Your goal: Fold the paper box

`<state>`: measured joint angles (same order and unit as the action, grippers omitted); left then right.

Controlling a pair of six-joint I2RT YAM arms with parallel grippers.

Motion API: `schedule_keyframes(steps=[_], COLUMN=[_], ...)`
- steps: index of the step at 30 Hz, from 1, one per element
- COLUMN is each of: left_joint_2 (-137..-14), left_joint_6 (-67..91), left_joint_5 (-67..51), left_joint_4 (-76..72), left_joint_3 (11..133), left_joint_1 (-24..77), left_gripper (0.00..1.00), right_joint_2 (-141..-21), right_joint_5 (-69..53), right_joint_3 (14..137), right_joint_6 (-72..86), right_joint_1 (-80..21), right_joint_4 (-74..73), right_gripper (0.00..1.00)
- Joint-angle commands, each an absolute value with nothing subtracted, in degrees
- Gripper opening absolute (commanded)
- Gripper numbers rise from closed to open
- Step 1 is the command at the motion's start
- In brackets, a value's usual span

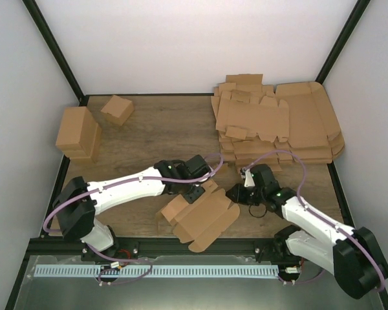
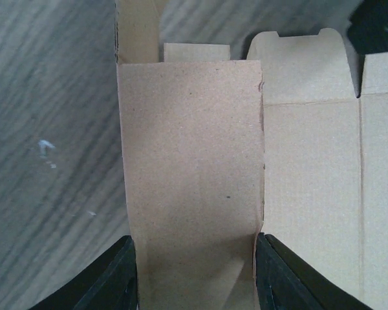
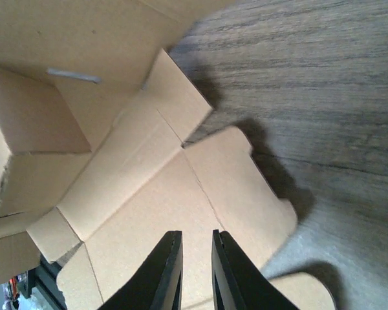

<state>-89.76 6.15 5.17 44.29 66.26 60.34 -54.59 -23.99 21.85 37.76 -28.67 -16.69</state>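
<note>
**A:** Where's the paper box (image 1: 197,219)?

**B:** Six o'clock on my worktop (image 1: 155,129). Light, springy card, I judge; grip panel edges. I've my left tool (image 2: 197,271) half-open, clamped across one panel; right tool (image 3: 195,271) nearly closed, empty.

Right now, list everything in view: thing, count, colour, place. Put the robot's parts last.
paper box: one, brown, partly folded, near edge between the arms.
flat cardboard sheets: a pile, count unclear, brown, far right.
large box: one, possibly two together, brown, far left.
small cube-like box: one, brown, far left, beside the large box.
table: one, wood-grain brown.
left arm: one, white and black, left side.
right arm: one, white and black, right side.
left tool: one, black, half-open across a box panel.
right tool: one, black, slightly open over a flat flap.
</note>
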Motion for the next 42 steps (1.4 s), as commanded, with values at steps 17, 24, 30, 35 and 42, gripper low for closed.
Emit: schedule_keyframes(steps=[17, 24, 30, 35, 42], left_joint_2=[-92.3, -92.5, -92.3, -92.5, -92.9], left_joint_6=[2.0, 2.3, 2.8, 3.0, 3.6], left_joint_5=[3.1, 3.7, 3.4, 3.1, 3.1], left_joint_4=[41.3, 40.9, 40.6, 40.5, 39.9], left_joint_3=[65.7, 65.1, 65.4, 65.6, 65.1], left_joint_1=[56.5, 56.6, 56.3, 56.3, 56.3], left_gripper=[0.48, 0.48, 0.48, 0.48, 0.48], right_joint_2=[-81.2, -85.2, -88.4, -85.3, -83.5], right_joint_5=[-17.3, -11.1, -17.9, -24.4, -33.2], right_joint_3=[31.8, 32.0, 31.0, 28.6, 29.8], right_joint_6=[37.0, 33.6, 33.0, 33.2, 30.9], right_joint_1=[-28.7, -28.8, -28.8, -28.8, -28.8], right_joint_4=[3.4, 6.8, 10.6, 14.8, 13.0], right_gripper=[0.01, 0.01, 0.01, 0.01, 0.01])
